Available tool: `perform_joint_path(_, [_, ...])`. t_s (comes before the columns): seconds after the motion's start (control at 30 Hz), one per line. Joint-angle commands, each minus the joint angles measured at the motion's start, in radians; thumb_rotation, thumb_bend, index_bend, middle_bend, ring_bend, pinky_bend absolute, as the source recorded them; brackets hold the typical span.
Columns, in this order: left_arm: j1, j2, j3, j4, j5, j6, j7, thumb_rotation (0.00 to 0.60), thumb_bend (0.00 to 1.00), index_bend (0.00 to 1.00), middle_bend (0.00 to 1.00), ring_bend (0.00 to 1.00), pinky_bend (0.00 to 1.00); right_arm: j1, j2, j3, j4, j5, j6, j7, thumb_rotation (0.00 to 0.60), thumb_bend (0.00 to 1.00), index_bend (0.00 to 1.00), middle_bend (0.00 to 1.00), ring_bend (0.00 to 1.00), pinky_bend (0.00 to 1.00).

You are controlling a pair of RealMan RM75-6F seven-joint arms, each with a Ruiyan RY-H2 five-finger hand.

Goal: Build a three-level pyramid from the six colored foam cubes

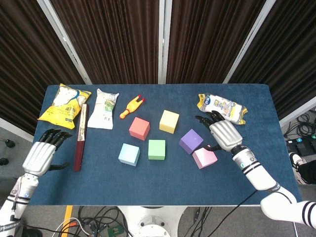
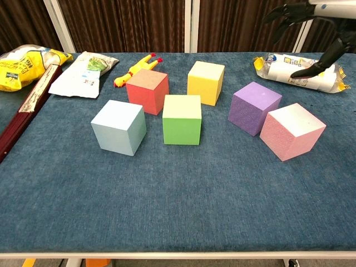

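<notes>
**A:** Where were the six foam cubes?

**B:** All sat singly on the blue worktop [image 1: 256,98], none stacked. The red cube [image 1: 139,128] and yellow cube [image 1: 169,121] formed the far row. Nearer lay the light blue cube [image 1: 129,154] and green cube [image 1: 156,149], the green one just in front of the gap between red and yellow. To the right, the purple cube [image 1: 191,141] stood just beside the pink cube [image 1: 204,157].

**A:** And the hands?

**B:** The right hand [image 1: 224,134] hovered right of the purple and pink cubes, fingers spread, holding nothing. The left hand [image 1: 40,155] hung at the worktop's near left edge, fingers apart, empty.

**A:** Anything else?

**B:** A yellow snack bag [image 1: 64,106], a dark red box [image 1: 80,138], a white packet [image 1: 105,108] and a rubber chicken [image 1: 132,106] along the far left; another packet [image 1: 223,108] at far right.
</notes>
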Motion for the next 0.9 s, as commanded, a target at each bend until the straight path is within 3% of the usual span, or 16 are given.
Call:
perform_joint_path(0.03, [-0.107, -0.035, -0.009, 0.047, 0.028, -0.122, -0.103, 0.6, 0.0, 0.2, 0.18, 0.09, 0.12, -0.017, 0.024, -0.006, -0.002, -0.016, 0.015, 0.017, 0.6, 0.1, 0.11, 0.22, 0.06, 0.06])
perform_joint_path(0.17, [-0.202, -0.092, -0.006, 0.11, 0.027, -0.243, -0.207, 0.6, 0.0, 0.14, 0.14, 0.09, 0.12, -0.044, 0.051, -0.014, -0.002, -0.03, 0.039, 0.05, 0.6, 0.1, 0.11, 0.22, 0.06, 0.06])
perform_joint_path(0.33, [-0.284, -0.164, 0.019, 0.191, 0.063, -0.321, -0.244, 0.6, 0.0, 0.11, 0.11, 0.09, 0.12, -0.067, 0.064, -0.027, 0.007, -0.043, 0.053, 0.072, 0.6, 0.1, 0.11, 0.22, 0.06, 0.06])
perform_joint_path(0.63, [-0.366, -0.266, 0.048, 0.284, 0.069, -0.373, -0.367, 0.6, 0.02, 0.11, 0.11, 0.09, 0.18, -0.077, 0.047, -0.044, 0.032, -0.049, 0.037, 0.089, 0.6, 0.1, 0.11, 0.22, 0.06, 0.06])
perform_joint_path(0.9, [-0.39, -0.345, 0.066, 0.349, 0.058, -0.354, -0.483, 0.6, 0.1, 0.2, 0.17, 0.13, 0.2, -0.084, 0.037, -0.046, 0.053, -0.055, 0.035, 0.111, 0.6, 0.1, 0.11, 0.22, 0.06, 0.06])
